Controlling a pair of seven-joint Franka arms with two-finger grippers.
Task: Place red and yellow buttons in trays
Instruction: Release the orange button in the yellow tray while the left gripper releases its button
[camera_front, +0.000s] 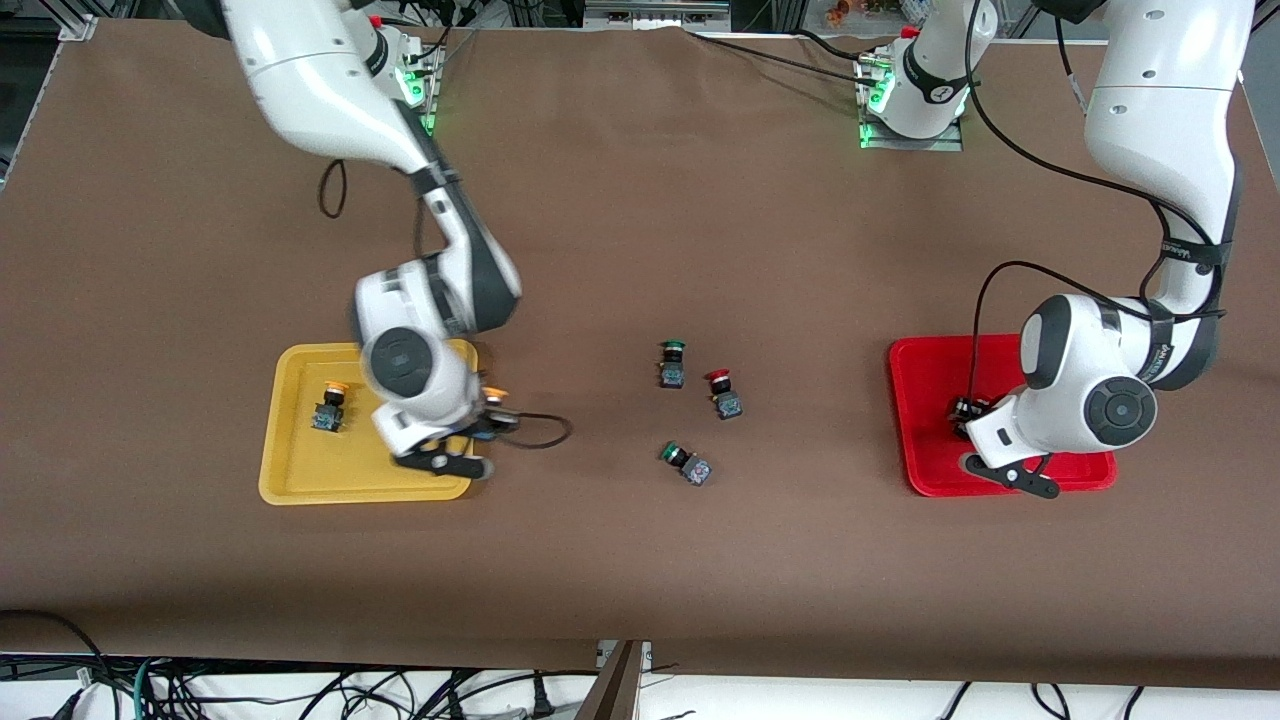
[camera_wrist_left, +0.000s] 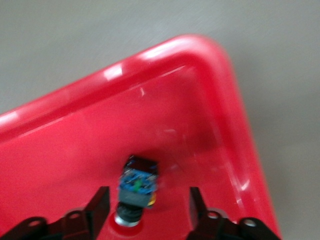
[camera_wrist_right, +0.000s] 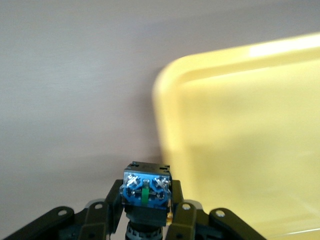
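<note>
Since each button is a small, rigid, light switch with a squarish black body, gripping across the flat body sides should hold best; the round cap looks slippery. The right gripper is clamped on 1 yellow button just beside the yellow tray, where another yellow button lies. The left gripper, fingers parted, straddles a button resting in the red tray. A red button waits mid-table.

Brown table with yellow tray, red tray, three loose buttons
</note>
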